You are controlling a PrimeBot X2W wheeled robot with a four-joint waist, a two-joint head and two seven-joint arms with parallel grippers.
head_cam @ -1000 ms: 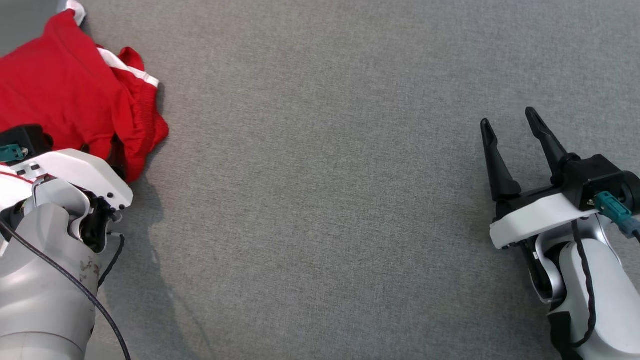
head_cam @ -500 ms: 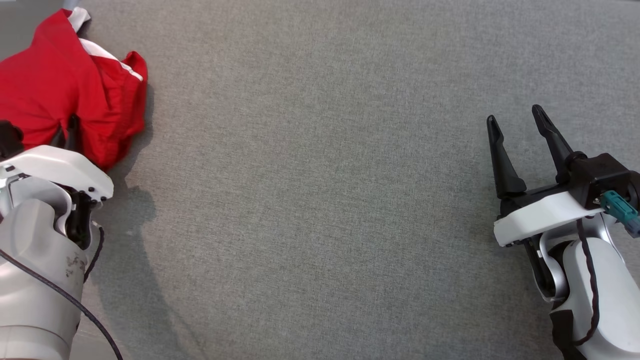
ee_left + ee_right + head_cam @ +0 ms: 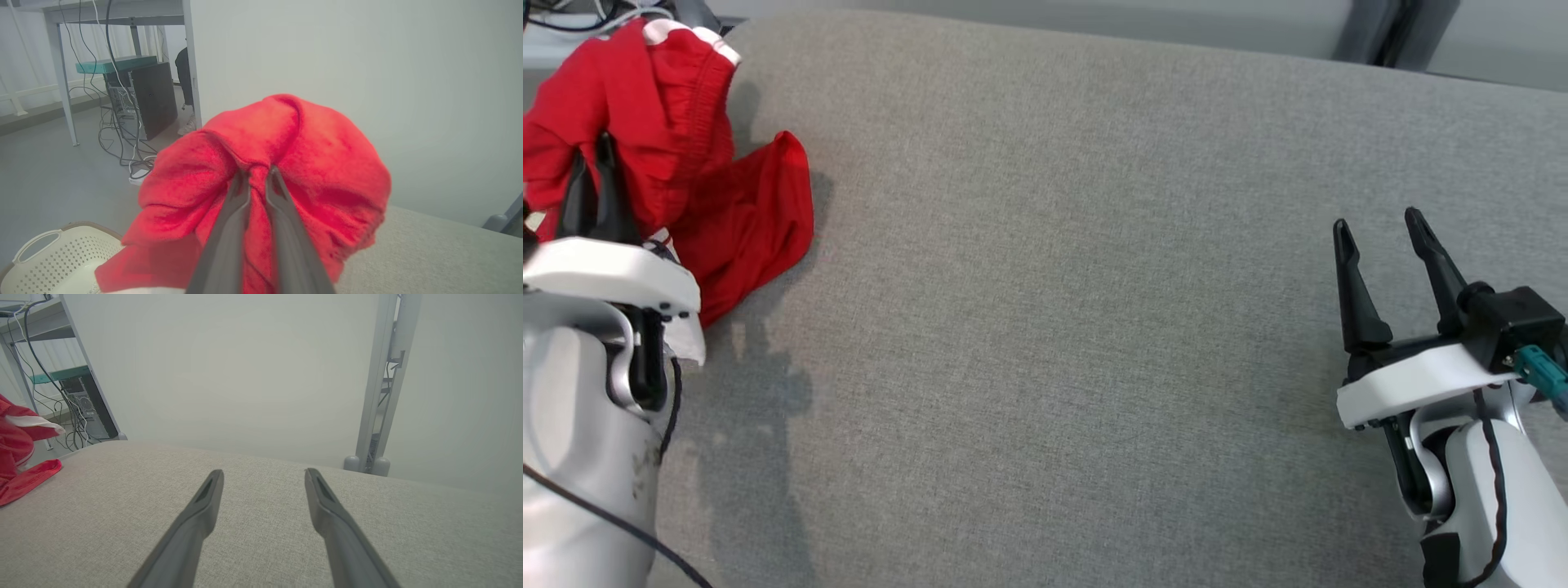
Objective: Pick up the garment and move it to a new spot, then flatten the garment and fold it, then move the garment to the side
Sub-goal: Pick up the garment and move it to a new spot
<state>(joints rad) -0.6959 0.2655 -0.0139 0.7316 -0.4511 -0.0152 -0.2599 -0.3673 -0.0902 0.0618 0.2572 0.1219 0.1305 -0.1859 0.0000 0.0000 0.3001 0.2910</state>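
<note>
The soft red cloth garment with white trim (image 3: 743,220), bunched at the far left of the grey cloth-covered table (image 3: 1045,327), looks light and limp, likely to sag from the one fold the left pincer (image 3: 256,173) pinches; its waistband would probably hold better. The right pincer (image 3: 1376,222) stands spread, near right. Bunching hides the garment's outline.

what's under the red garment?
Part of the red garment lies on the grey pad; the rest is bunched in the shut left gripper. A white basket shows below it in the left wrist view. Anything it covers is hidden.
</note>
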